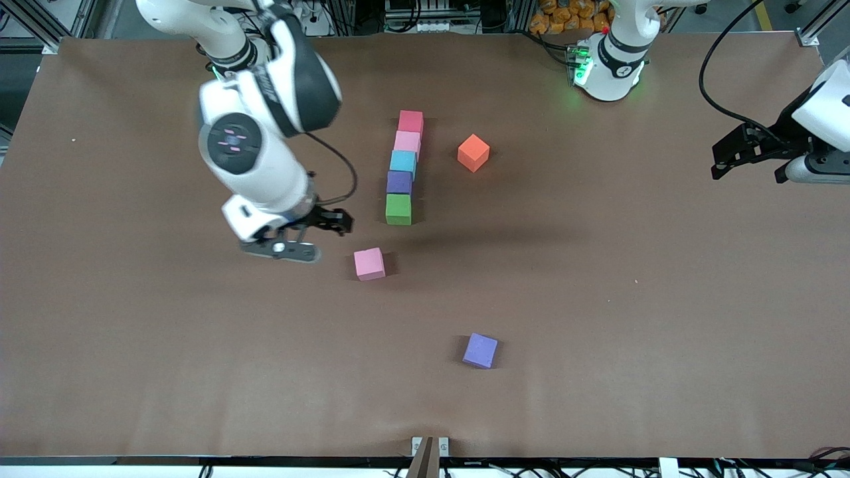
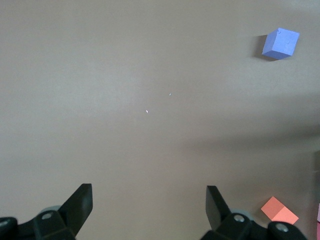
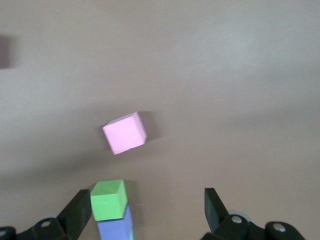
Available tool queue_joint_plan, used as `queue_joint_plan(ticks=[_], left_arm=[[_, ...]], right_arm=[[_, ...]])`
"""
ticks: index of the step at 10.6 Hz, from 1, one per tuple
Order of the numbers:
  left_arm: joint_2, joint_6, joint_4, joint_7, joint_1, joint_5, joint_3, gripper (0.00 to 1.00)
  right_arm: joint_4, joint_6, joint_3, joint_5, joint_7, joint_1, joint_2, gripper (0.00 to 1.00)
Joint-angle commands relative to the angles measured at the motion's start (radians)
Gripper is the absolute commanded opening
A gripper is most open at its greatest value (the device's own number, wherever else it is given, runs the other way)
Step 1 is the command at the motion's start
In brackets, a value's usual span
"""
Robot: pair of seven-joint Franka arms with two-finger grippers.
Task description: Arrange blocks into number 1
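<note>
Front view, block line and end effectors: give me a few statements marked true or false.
1. Five blocks form a line, the crimson block farthest from the camera and the green block nearest. True.
2. The right end effector holds a block. False: open, empty.
3. The orange block touches the line. False: it sits apart, toward the left arm's end.
4. The left end effector is open over bare table. True.

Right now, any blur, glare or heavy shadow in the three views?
Front view: sharp, a green lamp glow at the left arm's base, a soft shadow band beside the green block. Right wrist view: motion-blurred, pink block smeared. Left wrist view: sharp, no glare.
</note>
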State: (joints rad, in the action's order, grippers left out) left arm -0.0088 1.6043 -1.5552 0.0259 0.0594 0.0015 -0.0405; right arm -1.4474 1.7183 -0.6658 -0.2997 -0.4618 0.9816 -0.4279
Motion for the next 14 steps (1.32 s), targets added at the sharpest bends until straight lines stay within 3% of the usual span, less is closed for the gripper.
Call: queue_joint_plan(ticks=[1,3,6,9,11,14], left_arm=[[0.000,0.014,0.001,0.020,0.002,-0.028,0.001,1.00],[-0.002,0.014,0.001,0.020,-0.001,-0.028,0.001,1.00],[-0.005,0.013,0.001,0.017,-0.004,-0.028,0.001,1.00],[-0.005,0.014,0.001,0.026,-0.003,-0.028,-0.001,1.00],[-0.005,0.014,0.001,0.026,-0.003,-0.028,-0.001,1.00],[-0.003,0.014,0.001,0.026,-0.001,-0.029,-0.001,1.00]], right_arm=[[0.065,-0.088,-0.107,0.013,0.057,-0.001,0.034,1.00],[0.070,-0.091,-0.178,0.016,0.083,-0.001,0.093,1.00],[0.062,-0.159,-0.134,0.028,0.228,-0.162,0.211,1.00],[0.055,-0.177,0.101,0.201,0.429,-0.445,0.316,1.00],[0.053,-0.218,0.269,0.217,0.524,-0.667,0.366,1.00],[0.041,-0.239,0.467,0.223,0.621,-0.927,0.411,1.00]])
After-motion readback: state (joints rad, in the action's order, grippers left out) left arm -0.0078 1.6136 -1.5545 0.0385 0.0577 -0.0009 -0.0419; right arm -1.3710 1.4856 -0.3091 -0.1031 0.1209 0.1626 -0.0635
